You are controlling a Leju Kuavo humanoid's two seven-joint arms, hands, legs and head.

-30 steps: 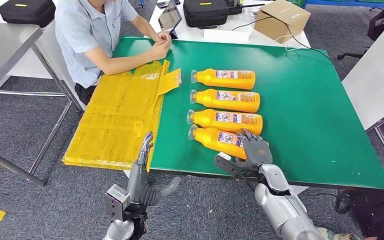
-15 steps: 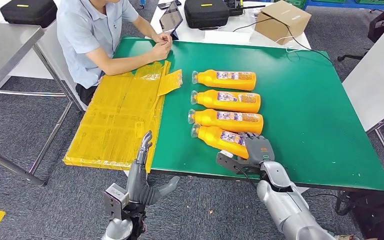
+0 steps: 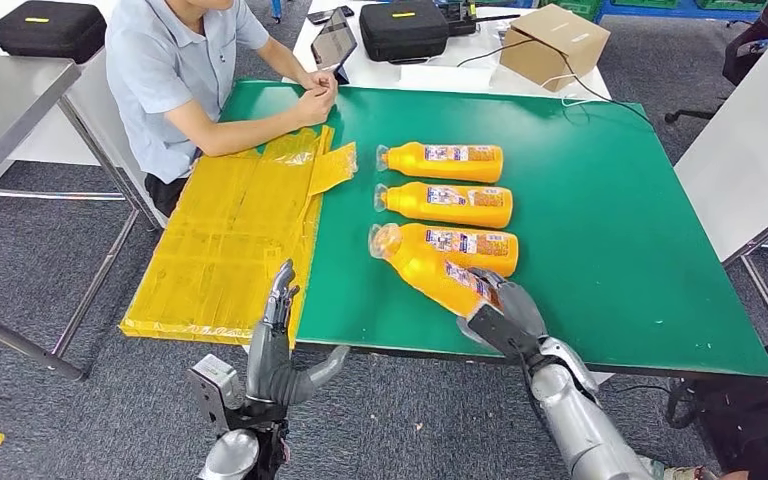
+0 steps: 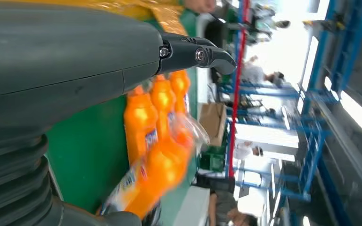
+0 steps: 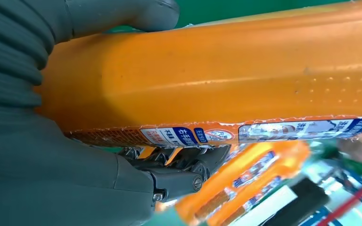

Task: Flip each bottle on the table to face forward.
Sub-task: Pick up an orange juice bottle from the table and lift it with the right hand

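Note:
Several orange bottles with clear caps lie on the green table [image 3: 610, 220], caps toward the left. My right hand [image 3: 500, 318] grips the nearest bottle [image 3: 430, 268] at its base end and holds it raised and slanted, its cap end over the third bottle [image 3: 465, 245]. In the right wrist view the held bottle [image 5: 226, 70] is wrapped by my fingers [image 5: 179, 176], label edge showing. Two more bottles [image 3: 442, 161] [image 3: 440, 202] lie farther back. My left hand [image 3: 272, 350] is raised at the table's front edge, fingers apart and holding nothing; the bottles [image 4: 153, 141] show beyond it.
A yellow plastic sheet [image 3: 230, 240] covers the table's left end. A person [image 3: 175, 80] sits at the far left corner with hands resting on the table. Behind stand a tablet [image 3: 330, 42], a black case [image 3: 405, 25] and a cardboard box [image 3: 555, 40]. Another table [image 3: 760, 150] is at right.
My right hand has lifted the nearest bottle off the table and swung it slantwise, cap end up toward the third bottle. The camera view has shifted slightly. The left hand stays raised.

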